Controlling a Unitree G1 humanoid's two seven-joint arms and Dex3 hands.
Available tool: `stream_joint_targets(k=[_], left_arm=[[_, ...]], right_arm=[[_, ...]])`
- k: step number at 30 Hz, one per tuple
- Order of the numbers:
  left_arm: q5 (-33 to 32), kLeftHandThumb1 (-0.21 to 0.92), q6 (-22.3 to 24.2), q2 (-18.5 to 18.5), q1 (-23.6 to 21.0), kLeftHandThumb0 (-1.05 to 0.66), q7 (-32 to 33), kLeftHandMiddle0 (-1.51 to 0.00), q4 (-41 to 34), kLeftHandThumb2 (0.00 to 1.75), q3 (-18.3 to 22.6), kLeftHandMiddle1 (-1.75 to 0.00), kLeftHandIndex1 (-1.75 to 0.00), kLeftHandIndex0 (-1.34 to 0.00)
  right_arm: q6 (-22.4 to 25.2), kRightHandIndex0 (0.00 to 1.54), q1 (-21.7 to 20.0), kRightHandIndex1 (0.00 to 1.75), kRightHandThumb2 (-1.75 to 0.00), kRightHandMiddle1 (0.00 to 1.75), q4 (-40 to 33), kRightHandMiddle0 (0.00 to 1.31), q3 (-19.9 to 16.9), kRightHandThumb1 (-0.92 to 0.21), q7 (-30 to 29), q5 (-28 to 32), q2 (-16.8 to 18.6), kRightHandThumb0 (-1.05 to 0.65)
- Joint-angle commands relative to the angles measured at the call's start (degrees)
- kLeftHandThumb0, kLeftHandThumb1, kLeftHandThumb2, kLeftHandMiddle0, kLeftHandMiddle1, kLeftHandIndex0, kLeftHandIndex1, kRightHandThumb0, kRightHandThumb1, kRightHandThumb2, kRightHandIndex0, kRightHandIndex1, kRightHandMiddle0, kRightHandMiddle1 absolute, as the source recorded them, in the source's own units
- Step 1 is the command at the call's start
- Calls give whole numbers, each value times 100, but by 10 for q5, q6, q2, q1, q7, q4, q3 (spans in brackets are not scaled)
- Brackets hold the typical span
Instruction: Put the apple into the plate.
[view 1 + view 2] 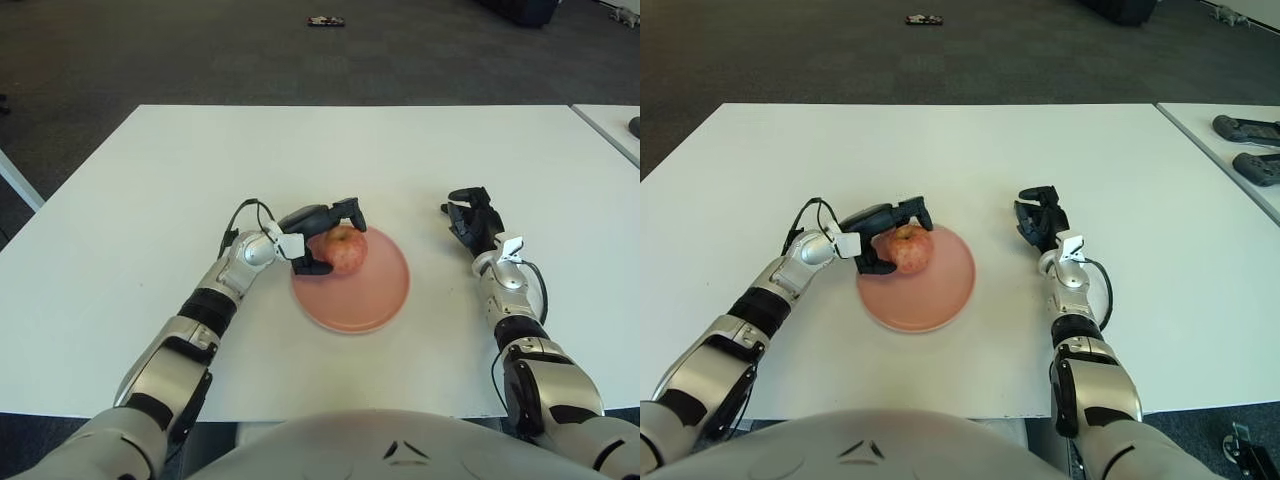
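A red-yellow apple point(344, 248) sits at the left rear part of the pink plate point(375, 295) in the middle of the white table. My left hand point(322, 232) is at the plate's left rim, its fingers curled around the apple from the left and top. My right hand point(472, 221) shows to the right of the plate, apart from it, fingers curled and holding nothing.
The white table point(150, 180) stretches wide around the plate. A second table point(1240, 140) at the right carries dark controllers point(1245, 128). A small dark object point(326, 21) lies on the carpet beyond.
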Motion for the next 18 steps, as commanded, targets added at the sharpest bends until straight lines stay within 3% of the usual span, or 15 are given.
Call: stream_joint_targets(k=[1, 18], left_arm=[[3, -2, -15, 9, -25, 0, -9, -89, 3, 166, -5, -164, -175, -64], [36, -3, -31, 12, -38, 0, 17, -89, 21, 167, -10, -164, -175, -65]], right_arm=[[31, 34, 32, 123, -47, 169, 24, 25, 5, -92, 0, -5, 16, -35], [31, 34, 32, 123, -47, 169, 23, 25, 8, -92, -3, -6, 19, -35]])
